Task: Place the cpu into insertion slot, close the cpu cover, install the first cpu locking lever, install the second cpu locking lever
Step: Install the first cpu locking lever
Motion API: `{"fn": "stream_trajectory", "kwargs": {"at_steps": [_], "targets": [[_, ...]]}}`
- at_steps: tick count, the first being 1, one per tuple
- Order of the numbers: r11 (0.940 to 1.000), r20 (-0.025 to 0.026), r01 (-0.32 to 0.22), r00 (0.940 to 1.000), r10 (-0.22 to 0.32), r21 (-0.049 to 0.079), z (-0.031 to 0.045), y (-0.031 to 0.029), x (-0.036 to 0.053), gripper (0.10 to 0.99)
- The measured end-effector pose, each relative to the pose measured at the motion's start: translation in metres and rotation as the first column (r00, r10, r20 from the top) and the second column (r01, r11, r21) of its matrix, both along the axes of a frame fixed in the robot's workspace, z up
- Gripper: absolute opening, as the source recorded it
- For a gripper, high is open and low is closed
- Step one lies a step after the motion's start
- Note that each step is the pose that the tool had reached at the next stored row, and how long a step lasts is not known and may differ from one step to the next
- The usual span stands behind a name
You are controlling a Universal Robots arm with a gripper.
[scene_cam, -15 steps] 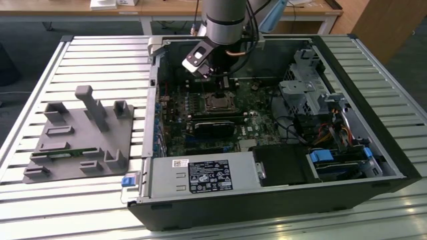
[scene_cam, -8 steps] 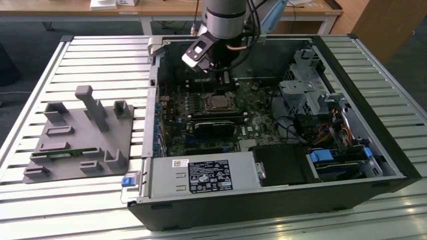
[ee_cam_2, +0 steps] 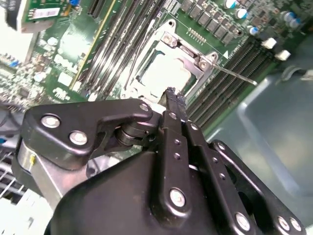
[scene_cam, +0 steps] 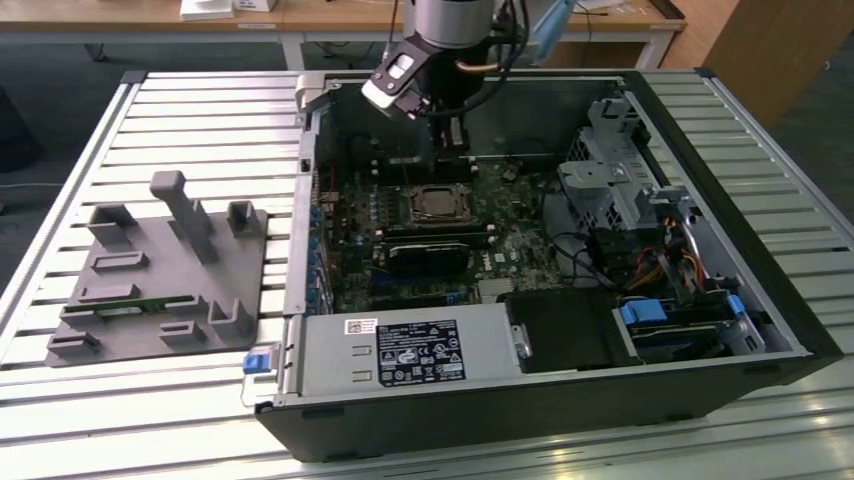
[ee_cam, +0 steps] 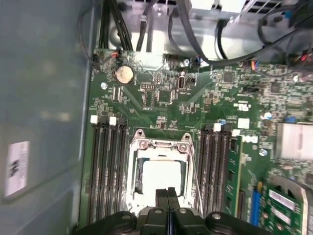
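"Cpu (ee_cam: 156,172), the small flat square chip with the shiny silver top. Where is it?"

"Start big. The big black computer case (scene_cam: 534,400) lies open. Inside it is the flat green circuit board (ee_cam: 161,105). The small square black insertion slot (scene_cam: 414,205) sits in that board, and the chip lies in the slot. The thin silver frame-shaped cpu cover (ee_cam: 159,145) looks laid flat over it."

"And the black metal gripper (ee_cam: 167,192)?"

"It hangs just above the slot's edge. Its fingers are pressed together and it holds nothing."

"How would the chip feel?"

"Light, stiff and thin, I think, with a slippery top. It could break easily, so hold it by its edges only. The thin silver wire lever (ee_cam_2: 234,76) beside the slot looks springy. Push it near its free end."
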State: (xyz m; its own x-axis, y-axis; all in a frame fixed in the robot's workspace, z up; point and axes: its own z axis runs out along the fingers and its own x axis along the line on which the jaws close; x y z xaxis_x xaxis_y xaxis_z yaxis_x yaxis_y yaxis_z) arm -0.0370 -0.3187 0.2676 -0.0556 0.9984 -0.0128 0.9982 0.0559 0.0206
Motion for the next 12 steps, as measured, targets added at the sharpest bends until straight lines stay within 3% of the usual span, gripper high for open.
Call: {"fn": "stream_trajectory", "kwargs": {"at_steps": [1, 6, 12], "targets": [[1.0, 0.0, -0.001, 1.0, 0.001, 0.0, 0.0034, 0.0, 0.0, 0.118], [0.9972, 0.0002, -0.075, 0.9972, 0.075, 0.001, 0.0038, 0.0, 0.0, 0.118], [0.9832, 0.0002, -0.183, 0.9832, 0.183, 0.001, 0.0034, 0.0, 0.0, 0.118]]}}
